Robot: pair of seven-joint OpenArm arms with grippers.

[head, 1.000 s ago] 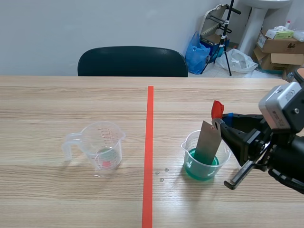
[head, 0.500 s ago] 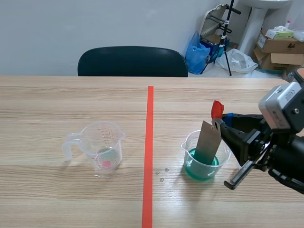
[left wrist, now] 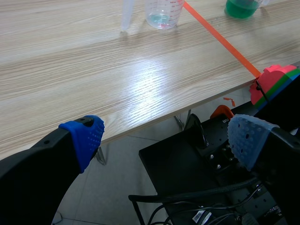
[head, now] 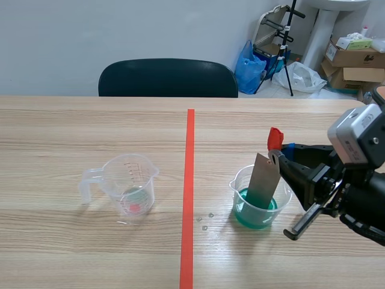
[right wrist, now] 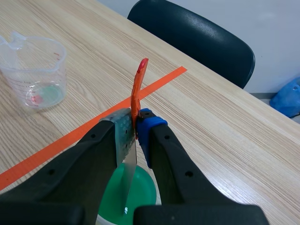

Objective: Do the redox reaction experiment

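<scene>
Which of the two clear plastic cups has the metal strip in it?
The clear plastic cup of green liquid, right of the red tape; the right gripper holds the grey metal strip there. The other cup has none.

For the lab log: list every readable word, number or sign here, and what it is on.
Clear measuring jug: red scale markings, too small to read.
Cardboard boxes: dark print, too blurred to read.
Metal strip, cup of green liquid: no text seen.
Nothing can be quoted.
</scene>
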